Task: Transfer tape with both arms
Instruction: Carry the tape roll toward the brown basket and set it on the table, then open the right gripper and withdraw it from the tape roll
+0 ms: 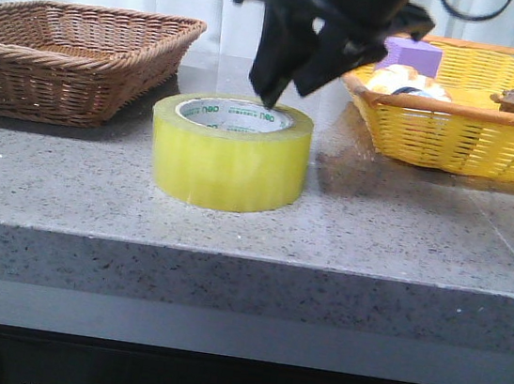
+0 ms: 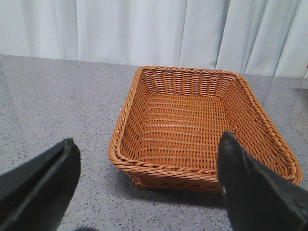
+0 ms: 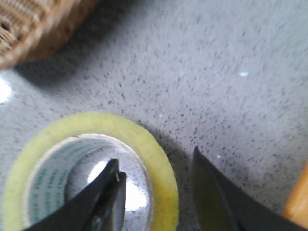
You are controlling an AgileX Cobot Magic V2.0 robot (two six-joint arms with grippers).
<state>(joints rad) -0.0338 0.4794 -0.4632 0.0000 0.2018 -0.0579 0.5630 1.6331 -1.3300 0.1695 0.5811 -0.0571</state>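
- The tape point(image 1: 229, 155) is seen lying flat on the speckled grey stone bench point(image 1: 392, 243), between the brown wicker basket point(image 1: 71, 54) and the yellow wicker basket point(image 1: 471, 111), and apart from both.
- The right gripper point(image 3: 156, 180) is held at the roll's far wall, its jaws apart: in the right wrist view one finger is placed inside the core, the other outside the yellow winding, so the wall is straddled but not yet pinched.
- A slip is judged the chief risk. Only one narrow section of a wide, smooth-sided roll would be clamped, so the roll could swing or tilt once lifted, and could be dropped during the handover.
- A second risk is seen in the approach: if the inner finger is pressed against the core before the jaws close, the roll could be pushed across the polished bench and the grip missed.
- The left gripper point(image 2: 144, 192) is shown with its jaws wide apart and nothing between them, pointed at the brown basket; no tape is visible in that view. A poorly aligned receiving grasp is judged a further hazard.
- The roll is presented as thick, translucent and yellow, glossy on its outer face, with a white inner core ring point(image 1: 236, 114) printed in green lettering that is too small to be read in full.
- The yellow basket's contents, a purple block point(image 1: 413, 53) among them, are left untouched.
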